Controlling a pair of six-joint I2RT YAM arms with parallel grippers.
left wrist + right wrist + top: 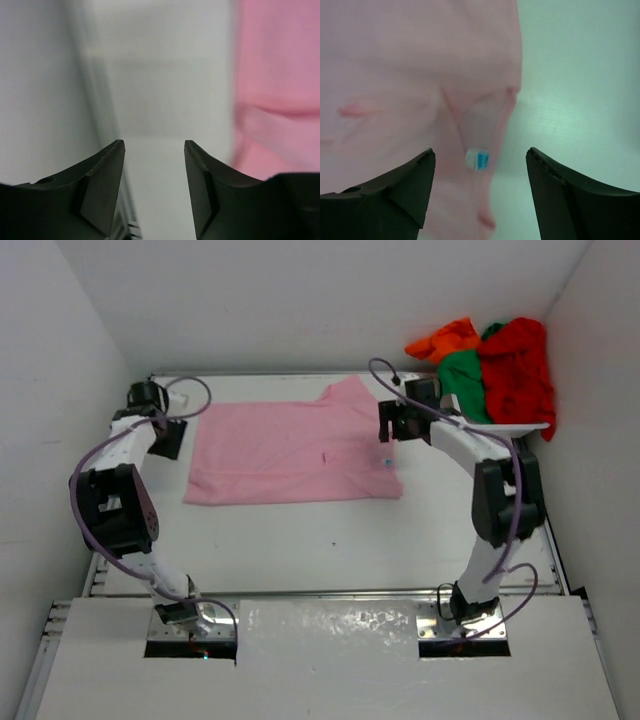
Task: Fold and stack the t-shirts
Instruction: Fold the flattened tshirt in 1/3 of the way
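Observation:
A light pink t-shirt (290, 450) lies flat on the table, folded into a wide rectangle with a sleeve sticking out at its far right corner. My left gripper (170, 438) hovers just off the shirt's left edge. It is open, with only bare table between its fingers (107, 170), and the pink cloth (275, 75) is to its right. My right gripper (392, 423) hangs over the shirt's right edge, open and holding nothing. Below its gap are the pink hem (420, 75) and a small white and blue label (477, 160). Orange (445, 340), green (462, 375) and red (517, 365) t-shirts are heaped at the back right.
The heap of shirts rests in a white basket (520, 426) at the table's far right corner, behind my right arm. White walls close in the table on the left, back and right. A raised rail (300, 592) runs along the near edge.

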